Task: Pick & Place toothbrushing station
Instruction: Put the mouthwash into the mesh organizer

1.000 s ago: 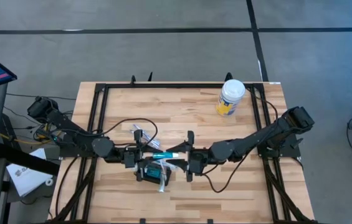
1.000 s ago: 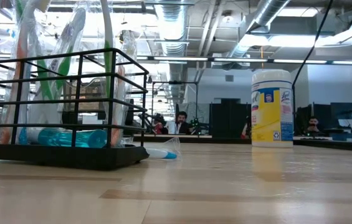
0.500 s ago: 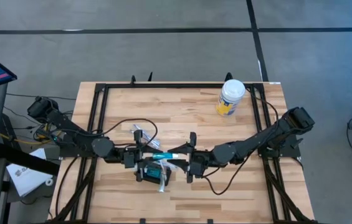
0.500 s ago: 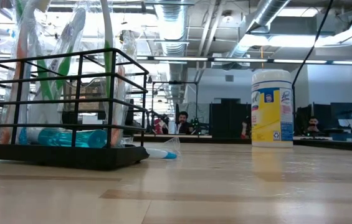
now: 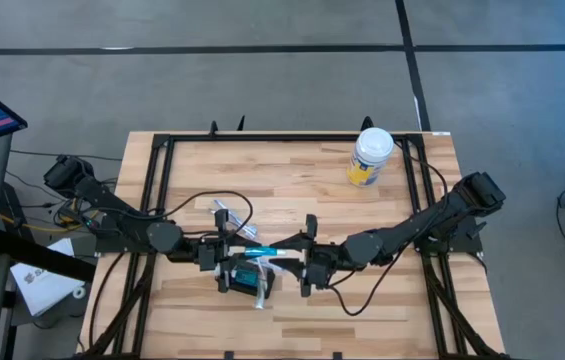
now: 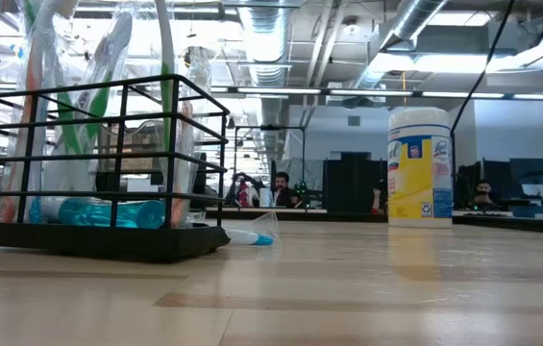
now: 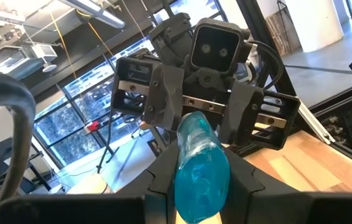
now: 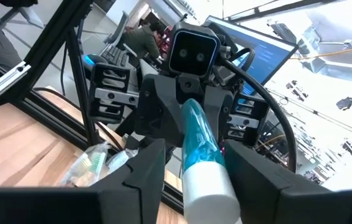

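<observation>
The toothbrushing station [image 5: 247, 279], a black wire holder [image 6: 98, 163] with wrapped toothbrushes standing in it, rests by its base on the wooden table near the front middle. Above it a blue tube [image 5: 262, 249] with a white cap [image 8: 208, 190] hangs level between my two grippers, which face each other. My left gripper [image 5: 230, 251] is shut on the tube's blue end. My right gripper [image 5: 299, 256] is open, one finger on each side of the white cap end, with a slit of background showing beside the cap in the right wrist view. My left gripper [image 7: 200, 163] pinches the tube's blue end [image 7: 202, 180] between its two fingers. The fingers come level from the table's left and lie along the tube. The tube sticks out level toward my right gripper [image 7: 200, 109], clear of the station and the table.
A white-lidded, yellow-labelled canister [image 5: 370, 157] stands at the far right of the table. A wrapped toothbrush [image 5: 224, 213] lies loose behind the station. Black frame rails [image 5: 157, 200] run along the table's left and right sides.
</observation>
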`<state>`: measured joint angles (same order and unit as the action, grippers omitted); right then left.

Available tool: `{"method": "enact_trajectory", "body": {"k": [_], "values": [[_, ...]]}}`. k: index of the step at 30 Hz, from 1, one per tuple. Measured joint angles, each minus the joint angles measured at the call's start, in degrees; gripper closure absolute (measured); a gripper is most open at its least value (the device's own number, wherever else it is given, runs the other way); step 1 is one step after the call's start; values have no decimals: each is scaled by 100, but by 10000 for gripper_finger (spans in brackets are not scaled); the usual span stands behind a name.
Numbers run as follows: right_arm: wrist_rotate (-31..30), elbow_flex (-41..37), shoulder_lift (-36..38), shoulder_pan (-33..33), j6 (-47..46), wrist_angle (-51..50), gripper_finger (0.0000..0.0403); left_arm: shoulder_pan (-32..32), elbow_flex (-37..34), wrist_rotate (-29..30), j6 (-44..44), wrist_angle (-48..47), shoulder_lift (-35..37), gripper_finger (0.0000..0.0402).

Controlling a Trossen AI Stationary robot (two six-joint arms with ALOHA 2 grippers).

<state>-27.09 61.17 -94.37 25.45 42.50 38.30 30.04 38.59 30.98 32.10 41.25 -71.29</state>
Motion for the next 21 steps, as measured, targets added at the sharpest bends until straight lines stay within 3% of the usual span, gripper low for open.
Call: {"method": "enact_trajectory", "body": {"k": [7,16,21], "values": [[0,0,2,-7,-2,-2,284,0,0,-136,0,-4,0,334],[0,0,2,-9,-29,-32,295,0,0,-137,0,2,0,334],[4,0,2,-9,-30,-80,321,0,0,-136,5,-4,0,334]]}}
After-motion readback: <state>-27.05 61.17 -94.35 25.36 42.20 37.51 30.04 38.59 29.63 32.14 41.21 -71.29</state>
